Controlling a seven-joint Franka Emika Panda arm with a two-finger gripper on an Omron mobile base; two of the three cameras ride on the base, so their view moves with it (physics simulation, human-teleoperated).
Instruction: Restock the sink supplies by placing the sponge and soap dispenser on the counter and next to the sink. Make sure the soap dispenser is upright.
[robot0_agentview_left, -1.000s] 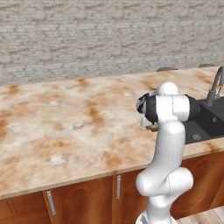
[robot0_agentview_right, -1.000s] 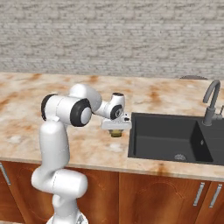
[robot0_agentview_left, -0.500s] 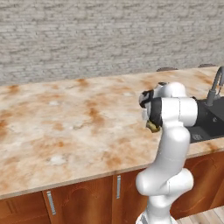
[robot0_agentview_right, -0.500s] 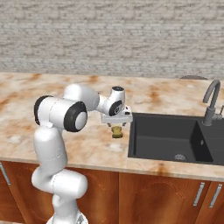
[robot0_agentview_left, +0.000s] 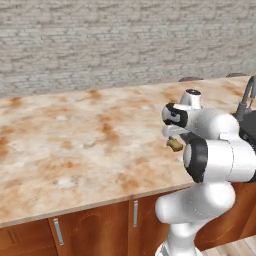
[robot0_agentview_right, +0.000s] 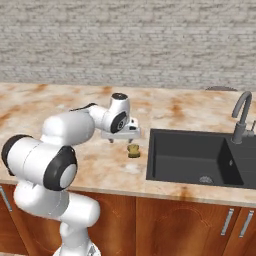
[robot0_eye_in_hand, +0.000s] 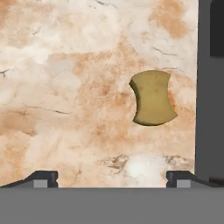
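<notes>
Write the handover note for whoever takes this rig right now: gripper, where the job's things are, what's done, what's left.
Gripper: open, holding nothing, hovering just above the counter.
Small tan-olive waisted sponge: lies flat on the beige marble-look counter with rust-orange blotches, close beside the left rim of the wide dark grey sink basin, apart from the fingertips in the hand view.
Done: sponge looks placed next to the sink.
Left: the soap dispenser. I cannot see it from here, so it must first be found, then set upright on the counter by the sink.
</notes>
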